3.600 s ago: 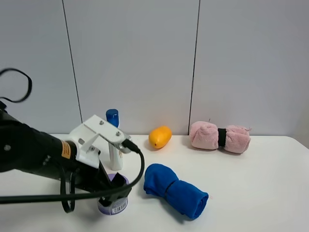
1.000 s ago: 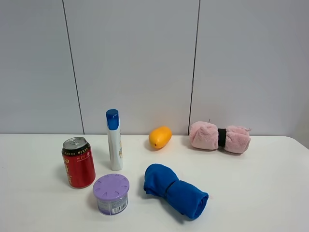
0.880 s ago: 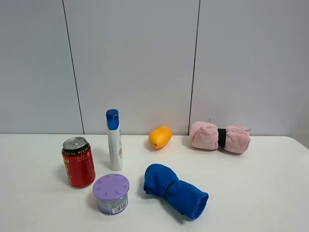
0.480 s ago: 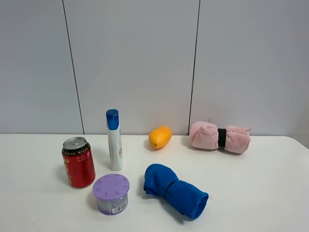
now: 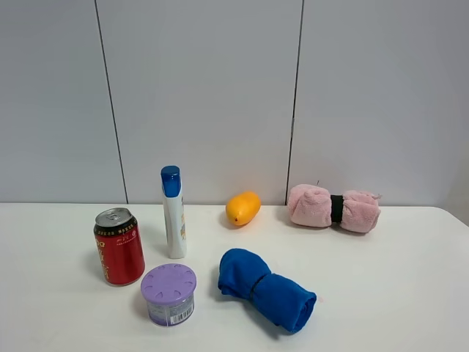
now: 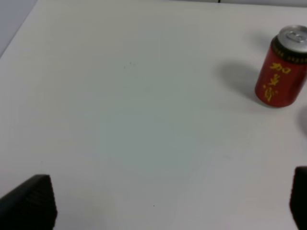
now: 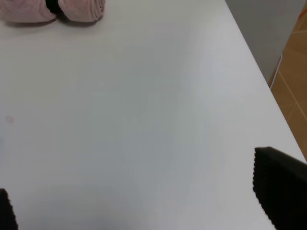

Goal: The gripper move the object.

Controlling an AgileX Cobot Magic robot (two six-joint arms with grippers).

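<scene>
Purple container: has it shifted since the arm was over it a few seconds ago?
No. The purple container sits at the same spot, in front of the white bottle and beside the red can.

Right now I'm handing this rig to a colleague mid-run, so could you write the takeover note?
Left end effector: open, empty, over bare table, with the red soda can ahead of it.
Right end effector: open, empty, near the table edge; the pink towel roll is far ahead of it.
The lavender container stands upright in front of the can and the white bottle, beside the blue cloth.
Done: nothing is held; neither arm shows in the high view.
Left: whether the container still needs moving cannot be told; check the target spot.
</scene>
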